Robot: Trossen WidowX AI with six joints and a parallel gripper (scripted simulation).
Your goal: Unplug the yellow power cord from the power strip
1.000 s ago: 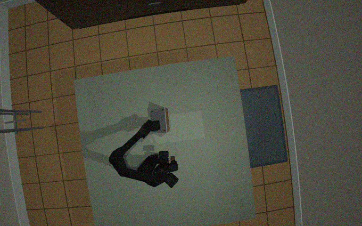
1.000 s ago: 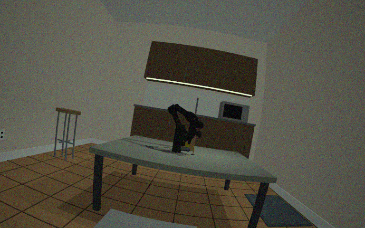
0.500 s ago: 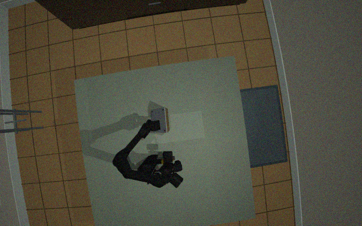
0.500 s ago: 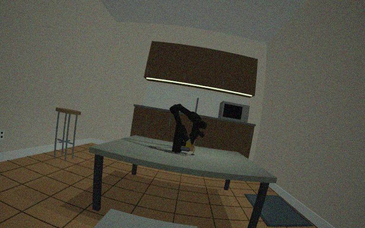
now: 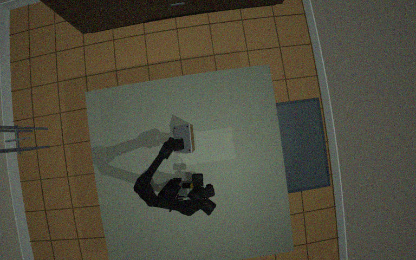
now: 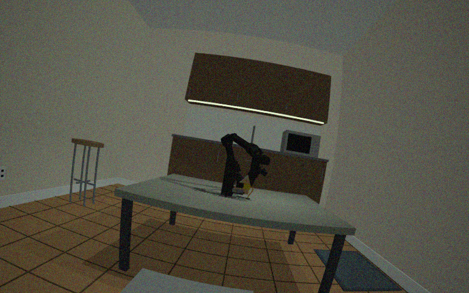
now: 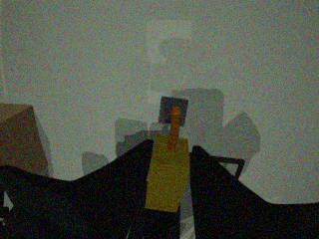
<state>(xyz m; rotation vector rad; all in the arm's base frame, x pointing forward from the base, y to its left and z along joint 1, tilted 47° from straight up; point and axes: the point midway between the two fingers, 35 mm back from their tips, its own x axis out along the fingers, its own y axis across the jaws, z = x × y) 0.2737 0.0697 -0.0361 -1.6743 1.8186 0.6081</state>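
Observation:
My gripper (image 7: 171, 149) (image 5: 187, 184) (image 6: 248, 185) is shut on the yellow plug (image 7: 166, 179) (image 6: 247, 187) and holds it a little above the table (image 5: 245, 159). A short orange cord (image 7: 174, 122) runs from the plug's tip down to a small dark square block (image 7: 166, 108) on the table top. In the wrist view, a dark-edged corner (image 7: 231, 161) shows behind the right finger. It may be part of the power strip, whose other parts the fingers hide. The plug's prongs are not visible.
A grey box with a wooden side (image 5: 183, 135) (image 7: 19, 138) stands on the table by the arm's base. A stool (image 6: 84, 165) stands left of the table, a blue mat (image 5: 303, 144) lies on the floor to its right, and a counter with a microwave (image 6: 300, 142) is behind.

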